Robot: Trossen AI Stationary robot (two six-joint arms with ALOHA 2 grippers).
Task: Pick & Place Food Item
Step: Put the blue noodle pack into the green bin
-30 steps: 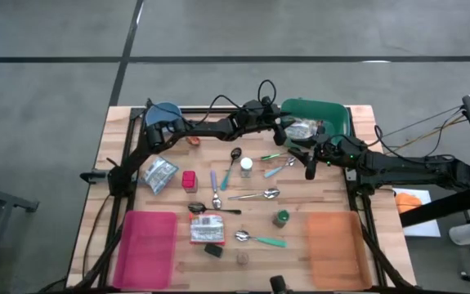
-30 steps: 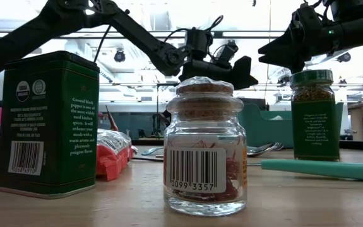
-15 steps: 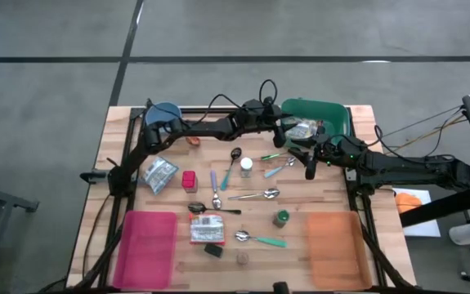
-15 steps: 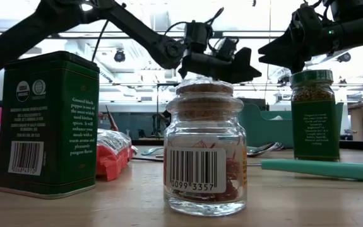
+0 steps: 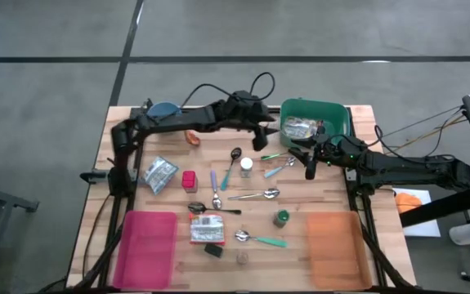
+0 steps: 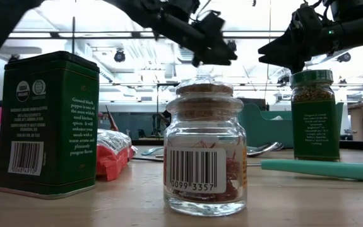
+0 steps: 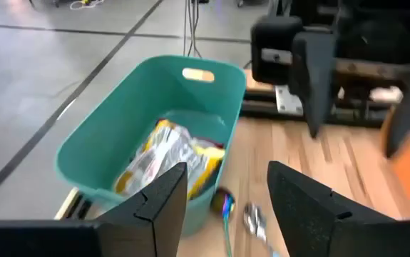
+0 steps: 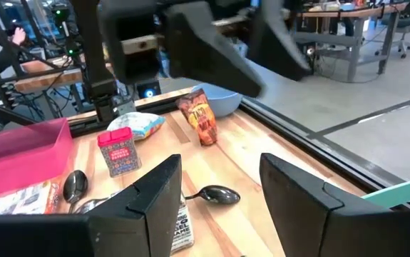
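Observation:
A silver and yellow food packet (image 5: 300, 127) (image 7: 169, 153) lies on the floor of the green bin (image 5: 333, 112) (image 7: 112, 128) at the table's far right. My left gripper (image 5: 261, 137) (image 7: 226, 178) hangs open in the air to the left of the bin, above the table, with nothing between its fingers. My right gripper (image 5: 304, 159) (image 8: 219, 168) stands open just in front of the bin, above the spoons, also holding nothing.
Spoons (image 5: 255, 195) lie scattered mid-table with a small white jar (image 5: 246, 166) and a green-lidded jar (image 5: 281, 217). A pink tray (image 5: 146, 249) and an orange tray (image 5: 333, 249) sit at the near edge. A blue bowl (image 5: 165, 110), an orange packet (image 8: 201, 118) and a red tin (image 5: 189, 180) are on the left.
My left gripper has drawn back from the green bin toward the table's left and risen, tipping down further from level. Its fingers have stayed open. The food packet has kept its place in the bin.

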